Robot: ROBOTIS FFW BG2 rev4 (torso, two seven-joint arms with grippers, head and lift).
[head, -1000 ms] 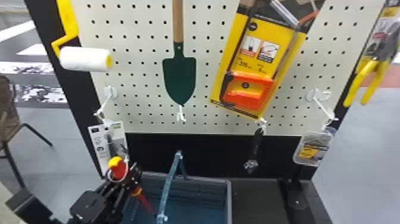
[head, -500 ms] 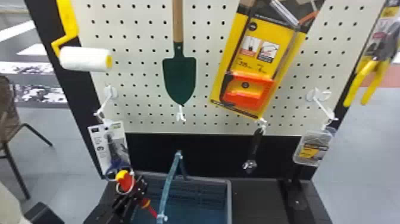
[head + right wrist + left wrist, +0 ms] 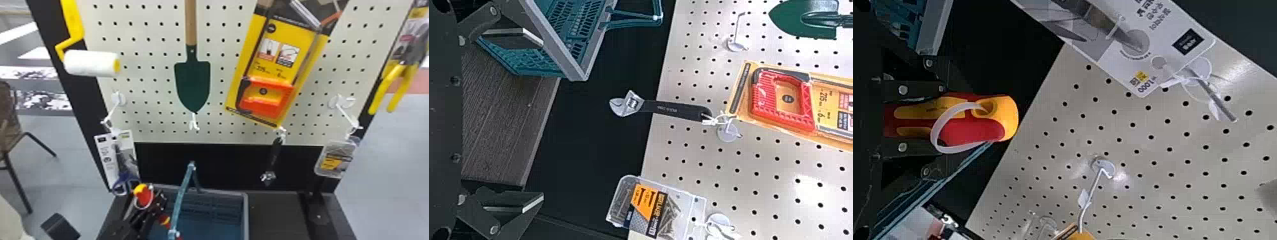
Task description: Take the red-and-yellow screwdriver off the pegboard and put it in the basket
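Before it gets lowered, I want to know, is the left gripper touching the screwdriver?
Touching: the left wrist view shows the screwdriver's handle clamped between the left gripper's fingers.

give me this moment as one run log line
Left gripper: fingers shut on screwdriver | Screwdriver: off pegboard, at basket's left side | Right gripper: open | Release: not yet

In the head view, we see a dark shelf [image 3: 274, 217] at six o'clock. The right wrist view shows us fine lines on it, like wood grain. Directly on this shelf stands the blue-green basket [image 3: 245, 217], with grey rim and raised handle [image 3: 180, 198]. From the basket, the shelf's top continues toward three o'clock.
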